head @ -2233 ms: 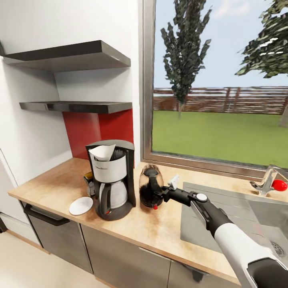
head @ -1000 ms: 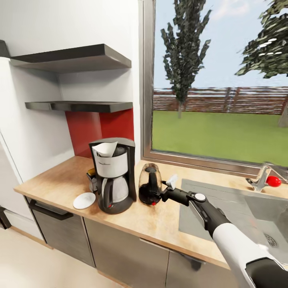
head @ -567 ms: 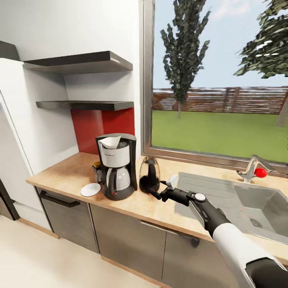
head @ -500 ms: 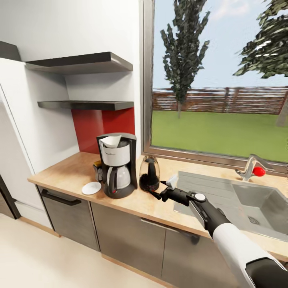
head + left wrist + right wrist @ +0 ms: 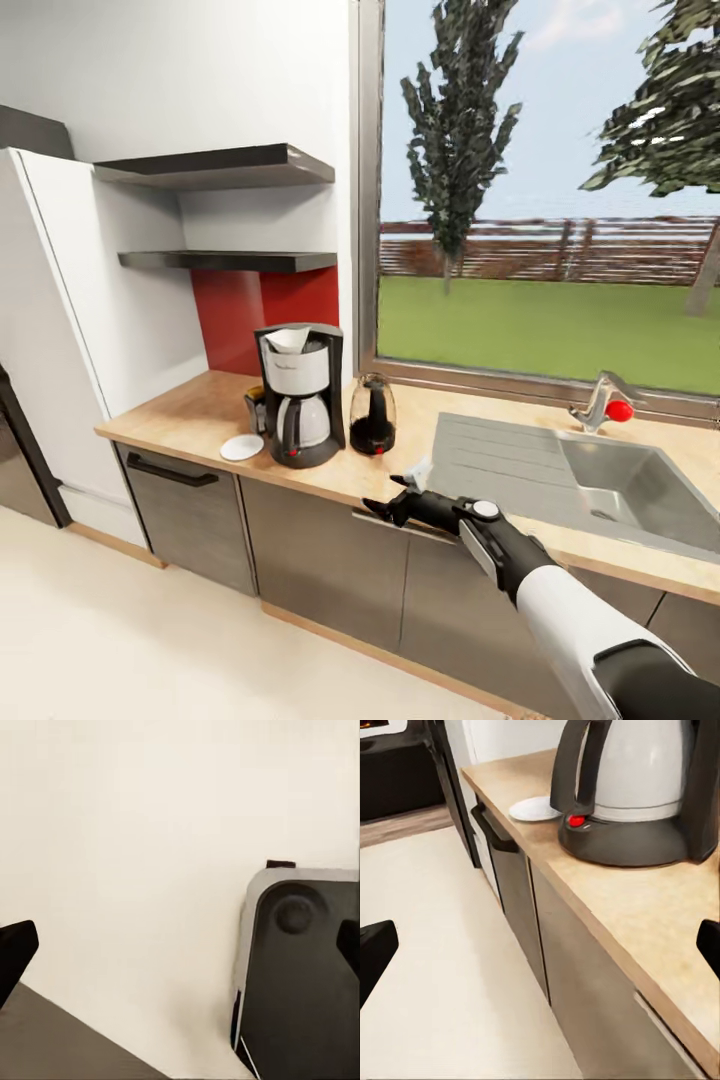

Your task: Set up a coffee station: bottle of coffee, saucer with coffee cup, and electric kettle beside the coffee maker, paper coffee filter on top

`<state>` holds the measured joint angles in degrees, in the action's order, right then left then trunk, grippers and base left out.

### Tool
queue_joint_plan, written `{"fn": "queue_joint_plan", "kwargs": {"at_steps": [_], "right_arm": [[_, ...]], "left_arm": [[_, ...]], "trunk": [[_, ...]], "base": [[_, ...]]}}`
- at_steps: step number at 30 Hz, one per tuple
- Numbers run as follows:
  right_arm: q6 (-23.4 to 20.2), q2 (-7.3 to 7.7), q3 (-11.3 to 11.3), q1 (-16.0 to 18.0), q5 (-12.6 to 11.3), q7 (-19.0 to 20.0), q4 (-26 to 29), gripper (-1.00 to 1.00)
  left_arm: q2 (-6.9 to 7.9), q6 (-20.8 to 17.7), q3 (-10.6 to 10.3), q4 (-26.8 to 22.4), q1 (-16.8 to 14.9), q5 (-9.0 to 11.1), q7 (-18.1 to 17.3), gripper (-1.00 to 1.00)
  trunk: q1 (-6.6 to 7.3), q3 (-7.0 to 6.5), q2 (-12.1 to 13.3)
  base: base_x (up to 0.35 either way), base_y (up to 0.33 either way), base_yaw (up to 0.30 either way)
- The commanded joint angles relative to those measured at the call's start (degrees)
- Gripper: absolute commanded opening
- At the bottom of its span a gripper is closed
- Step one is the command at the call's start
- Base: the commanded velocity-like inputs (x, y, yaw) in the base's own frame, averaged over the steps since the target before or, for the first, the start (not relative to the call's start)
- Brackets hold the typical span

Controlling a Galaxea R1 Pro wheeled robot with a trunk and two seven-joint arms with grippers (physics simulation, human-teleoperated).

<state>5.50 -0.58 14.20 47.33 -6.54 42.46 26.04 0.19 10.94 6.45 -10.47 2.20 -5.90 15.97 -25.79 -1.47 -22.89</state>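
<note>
Four things sit in a row on the counter (image 5: 190,420): saucer (image 5: 241,447), coffee bottle (image 5: 255,407) tucked behind, coffee maker (image 5: 298,393) wearing its filter (image 5: 287,339), then kettle (image 5: 373,415). Right claw (image 5: 382,502) hangs open off the counter edge; left claw (image 5: 180,945) open too.

The table (image 5: 200,425), a light wood-grain slab over grey cabinet fronts, carries the coffee maker (image 5: 298,407) toward its 9 o'clock end, with the paper coffee filter (image 5: 287,340) sitting in its top. The saucer (image 5: 242,447) lies just at the machine's 8 o'clock, and the bottle of coffee (image 5: 255,405) peeks out at its 9 o'clock, mostly hidden. The electric kettle (image 5: 372,415) stands upright just at the machine's 3 o'clock. The right hand (image 5: 383,505) hangs in front of the table edge, at the kettle's 6 o'clock and apart from it, fingers spread and holding nothing. Two dark shelves (image 5: 230,260) sit on the wall at 12 o'clock from the machine.
</note>
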Motion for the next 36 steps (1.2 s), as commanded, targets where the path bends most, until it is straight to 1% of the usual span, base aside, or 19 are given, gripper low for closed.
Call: {"fn": "queue_joint_plan", "kwargs": {"at_steps": [1,5,7,8,10,13,16,19,20,21,24,27,28,30,31,32,33,35,36], "right_arm": [[0.35,-0.02,0.39,0.05,-0.62,-0.02,-0.93,1.00],[2.83,-0.10,0.35,-0.03,-0.65,-0.06,-5.73,1.00],[5.89,-0.12,0.32,-0.12,-0.63,-0.08,-9.17,1.00],[8.79,-0.12,0.33,-0.18,-0.60,-0.09,-12.71,1.00],[10.39,-0.14,0.36,-0.20,-0.59,-0.06,-15.43,1.00],[12.18,-0.29,0.38,-0.44,-0.50,0.03,-19.84,1.00],[13.63,-0.58,0.42,-2.20,-0.20,0.22,-22.81,1.00],[14.25,-0.56,0.47,-6.11,0.07,0.13,-23.82,1.00],[14.29,-0.53,0.47,-6.74,0.08,0.10,-23.87,1.00],[14.41,-0.20,0.48,-10.71,0.06,-1.03,-24.09,1.00],[14.44,0.16,0.48,-14.38,0.06,-6.69,-24.16,1.00],[14.37,0.31,0.48,-17.88,0.07,-15.83,-24.18,1.00],[14.30,0.33,0.48,-18.35,0.06,-17.50,-24.19,1.00],[13.95,0.37,0.48,-19.84,0.09,-24.39,-24.24,1.00],[13.87,0.38,0.48,-20.10,0.10,-26.12,-24.25,1.00],[13.76,0.39,0.48,-20.52,0.14,-29.51,-24.26,1.00],[13.71,0.39,0.48,-20.70,0.14,-31.17,-24.28,1.00],[13.51,0.30,0.51,-21.17,0.13,-37.16,-24.38,1.00],[13.34,0.25,0.52,-21.25,0.13,-38.43,-24.40,1.00]], "left_arm": [[0.04,0.13,0.53,-0.62,-0.41,-0.56,0.05,1.00],[0.26,0.32,0.50,-3.56,-2.51,-0.60,-0.01,1.00],[0.28,0.38,0.49,-5.68,-3.50,-0.64,-0.03,1.00],[0.28,0.64,0.46,-7.94,-4.02,-0.70,-0.03,1.00],[0.31,1.59,0.43,-9.46,-4.20,-0.70,-0.01,1.00],[0.22,4.75,0.41,-11.18,-4.33,-0.69,-0.01,1.00],[-0.18,7.47,0.34,-12.76,-4.43,-0.69,-0.05,1.00],[-0.18,8.38,0.40,-16.10,-4.85,-0.44,-0.06,1.00],[-0.16,8.45,0.42,-16.48,-4.88,-0.40,-0.06,1.00],[-0.34,8.65,0.34,-17.34,-4.98,-0.38,-0.13,1.00],[-0.42,8.70,0.18,-17.15,-5.00,-0.58,-0.51,1.00],[-0.36,8.63,-0.11,-16.89,-4.94,-0.73,-2.81,1.00],[-0.32,8.60,-0.18,-16.74,-4.92,-0.74,-3.42,1.00],[-0.19,8.49,-0.43,-15.50,-4.87,-0.78,-6.05,1.00],[-0.14,8.47,-0.46,-15.03,-4.88,-0.80,-6.65,1.00],[-0.04,8.45,-0.43,-13.97,-4.90,-0.82,-7.67,1.00],[-0.02,8.46,-0.40,-13.42,-4.90,-0.83,-8.04,1.00],[0.01,8.45,-0.36,-11.80,-4.94,-0.85,-8.94,1.00],[0.00,8.46,-0.37,-11.56,-4.94,-0.85,-9.06,1.00]], "trunk": [[0.00,0.02,-0.04],[0.00,0.02,-0.04],[0.00,0.02,-0.04],[0.00,0.02,-0.04],[0.00,0.02,-0.04],[0.00,0.02,-0.04],[0.00,0.02,-0.04],[0.00,0.02,-0.04],[0.00,0.02,-0.04],[0.00,0.02,-0.04],[0.00,0.02,-0.04],[0.00,0.02,-0.04],[0.00,0.02,-0.04],[0.00,0.02,-0.04],[0.00,0.02,-0.04],[0.00,0.02,-0.04],[0.00,0.02,-0.04],[0.00,0.02,-0.04],[0.00,0.02,-0.04]], "base": [[-0.126,0.000,0.000],[-0.055,0.000,0.000],[-0.017,0.000,0.000],[-0.006,0.000,0.000],[-0.003,0.000,0.000],[-0.001,0.000,0.000],[0.000,0.000,0.000],[0.000,0.000,0.000],[0.000,0.000,0.000],[0.000,0.000,0.000],[0.000,0.000,0.000],[0.000,0.000,0.000],[0.000,0.000,0.000],[0.000,0.000,0.000],[0.000,0.000,0.000],[0.000,0.000,0.000],[0.000,0.000,0.000],[0.000,0.000,0.000],[0.000,0.000,0.000]]}}
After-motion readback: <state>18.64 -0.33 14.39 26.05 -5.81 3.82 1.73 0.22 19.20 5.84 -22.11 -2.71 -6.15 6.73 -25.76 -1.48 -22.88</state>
